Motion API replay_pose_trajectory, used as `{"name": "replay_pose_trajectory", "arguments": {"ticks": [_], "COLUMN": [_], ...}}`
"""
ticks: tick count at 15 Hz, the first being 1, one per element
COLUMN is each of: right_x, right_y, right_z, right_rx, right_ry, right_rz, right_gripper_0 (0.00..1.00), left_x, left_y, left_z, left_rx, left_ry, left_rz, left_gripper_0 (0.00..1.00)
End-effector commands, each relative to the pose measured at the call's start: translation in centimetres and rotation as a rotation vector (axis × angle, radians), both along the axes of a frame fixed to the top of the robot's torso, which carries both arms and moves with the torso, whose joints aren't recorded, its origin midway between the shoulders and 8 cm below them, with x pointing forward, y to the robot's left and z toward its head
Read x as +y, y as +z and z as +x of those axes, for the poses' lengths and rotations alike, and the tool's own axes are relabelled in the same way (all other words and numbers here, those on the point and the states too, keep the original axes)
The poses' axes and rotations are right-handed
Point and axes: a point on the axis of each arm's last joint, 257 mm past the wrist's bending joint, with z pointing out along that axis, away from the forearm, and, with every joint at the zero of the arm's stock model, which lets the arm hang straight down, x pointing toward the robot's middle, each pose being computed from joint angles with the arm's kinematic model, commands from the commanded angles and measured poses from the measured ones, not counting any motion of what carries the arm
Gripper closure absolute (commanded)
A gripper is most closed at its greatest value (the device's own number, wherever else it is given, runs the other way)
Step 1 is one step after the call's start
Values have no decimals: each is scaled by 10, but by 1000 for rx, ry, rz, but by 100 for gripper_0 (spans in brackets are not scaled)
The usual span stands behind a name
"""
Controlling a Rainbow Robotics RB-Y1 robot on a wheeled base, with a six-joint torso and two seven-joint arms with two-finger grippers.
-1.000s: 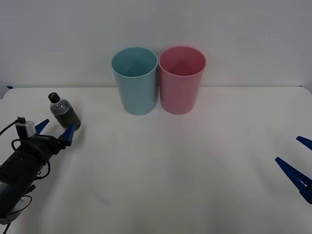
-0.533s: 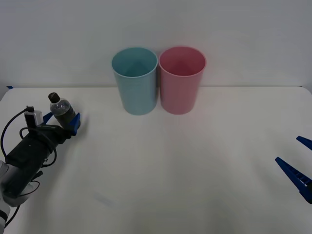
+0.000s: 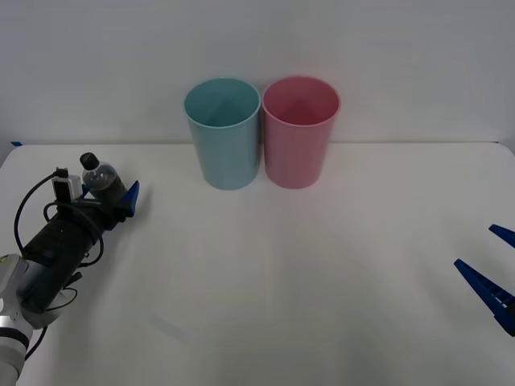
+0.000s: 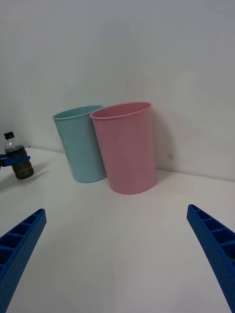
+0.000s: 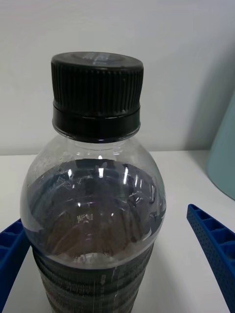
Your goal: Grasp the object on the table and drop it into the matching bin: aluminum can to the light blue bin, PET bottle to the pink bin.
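The PET bottle (image 3: 100, 178), clear with a black cap and dark label, stands upright at the table's (image 3: 282, 289) far left. My left gripper (image 3: 107, 195) is open around it, one blue finger (image 5: 213, 244) on each side of the bottle (image 5: 95, 195), with a visible gap on one side. The light blue bin (image 3: 224, 137) and pink bin (image 3: 298, 135) stand side by side at the back centre, pink on the right. My right gripper (image 3: 475, 246) hangs open at the right edge, nothing between its fingers. From the right wrist, the bottle (image 4: 19, 161) stands far off beside the bins.
A white wall rises right behind the bins. The light blue bin (image 4: 81, 145) touches or nearly touches the pink bin (image 4: 128, 146). Bare white tabletop stretches between the bottle and the bins. A black cable loops over my left wrist (image 3: 36, 201).
My left gripper has slid forward towards the wall, so its open fingers now flank the bottle's body. The bottle stays upright in place. The right arm has not moved.
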Motion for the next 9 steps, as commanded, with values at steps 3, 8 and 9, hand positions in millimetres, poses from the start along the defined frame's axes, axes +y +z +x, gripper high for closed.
{"name": "replay_pose_trajectory", "arguments": {"ticks": [3, 8, 9], "right_x": [0, 0, 0], "right_y": [0, 0, 0], "right_z": [0, 0, 0], "right_rx": [0, 0, 0], "right_ry": [0, 0, 0], "right_rz": [0, 0, 0], "right_gripper_0": [0, 0, 0], "left_x": [1, -1, -1], "left_y": [1, 0, 0], "left_z": [0, 0, 0], "left_rx": [-3, 0, 0], "left_ry": [2, -2, -2], "left_rz": [-5, -4, -4], "left_gripper_0": [100, 100, 100]}}
